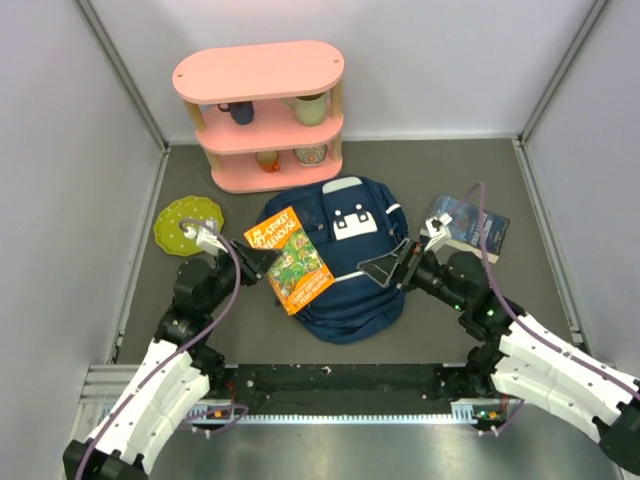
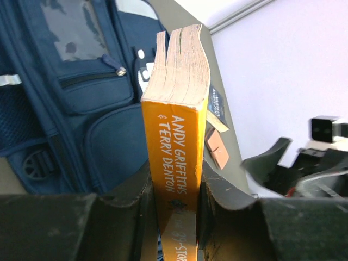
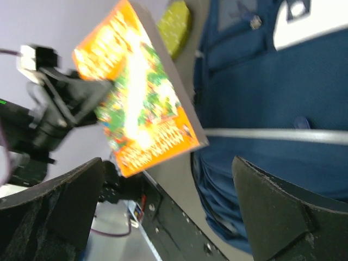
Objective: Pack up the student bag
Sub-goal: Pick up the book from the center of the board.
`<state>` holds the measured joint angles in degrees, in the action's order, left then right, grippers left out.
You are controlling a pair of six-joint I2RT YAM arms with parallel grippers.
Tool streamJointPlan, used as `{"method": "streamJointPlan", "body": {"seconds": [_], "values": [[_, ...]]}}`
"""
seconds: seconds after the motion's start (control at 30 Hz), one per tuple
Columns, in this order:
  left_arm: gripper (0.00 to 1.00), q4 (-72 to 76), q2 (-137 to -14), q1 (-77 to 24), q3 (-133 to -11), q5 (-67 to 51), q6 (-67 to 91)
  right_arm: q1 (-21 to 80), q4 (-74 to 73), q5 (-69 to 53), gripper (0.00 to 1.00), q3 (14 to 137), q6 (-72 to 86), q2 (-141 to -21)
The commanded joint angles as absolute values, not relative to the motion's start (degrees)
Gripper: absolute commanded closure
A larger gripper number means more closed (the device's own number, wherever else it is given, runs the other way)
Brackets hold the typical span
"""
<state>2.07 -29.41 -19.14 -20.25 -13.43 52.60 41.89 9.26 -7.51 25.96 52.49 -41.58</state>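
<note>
My left tool [image 1: 262, 260] is clamped on the orange book [image 1: 292, 262], holding it above the student bag [image 1: 350, 295], which lies flat mid table [image 1: 560, 300], before the pink shelf [image 1: 258, 72]. My right tool [image 1: 392, 260] hangs released, jaws wide, over the bag's right side.

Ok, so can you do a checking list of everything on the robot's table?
Surface: dark grey table top, nothing spilled.
Job's things: navy blue fabric backpack lies flat in the middle; orange paperback book held at its left edge.
Clutter: pink oval shelf unit with mugs at the back; green round plate left; dark blue book right.
Grippers: left gripper shut on the orange paperback book; right gripper open, holding nothing.
Cables: purple cables along both arms.
Surroundings: pale walls on three sides.
</note>
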Motion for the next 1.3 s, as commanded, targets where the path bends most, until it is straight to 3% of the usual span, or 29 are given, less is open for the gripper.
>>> {"method": "streamJointPlan", "body": {"seconds": [0.0,0.57,0.73,1.0,1.1,1.2,1.23,1.27], "values": [[1.00,8.78,-32.69,-19.07,-28.56,-16.78,53.79,44.47,-0.45,-5.09,0.01,26.63,55.27,-41.75],[1.00,41.65,-58.79,-19.07,-38.31,-25.57,71.97,50.27,30.13,-3.00,0.01,28.74,73.38,-56.59],[1.00,51.04,-65.91,-19.07,-39.64,-27.24,78.12,48.87,34.88,1.14,0.01,30.67,73.74,-60.46],[1.00,61.25,-75.23,-19.07,-40.96,-31.46,85.42,42.10,51.74,-5.97,0.02,32.86,78.66,-70.22],[1.00,63.11,-77.08,-18.98,-41.22,-32.17,86.13,41.49,53.87,-5.63,0.10,33.75,78.05,-71.01],[1.00,63.37,-77.96,-18.98,-41.22,-32.61,86.13,41.13,53.62,-4.22,0.35,34.36,76.64,-70.32],[1.00,63.28,-78.05,-18.98,-41.05,-32.43,85.96,40.96,53.00,-4.13,0.54,34.54,75.77,-69.96],[1.00,63.19,-78.22,-18.98,-40.96,-32.43,85.43,41.04,52.39,-4.13,0.63,34.80,75.50,-69.70]]}}
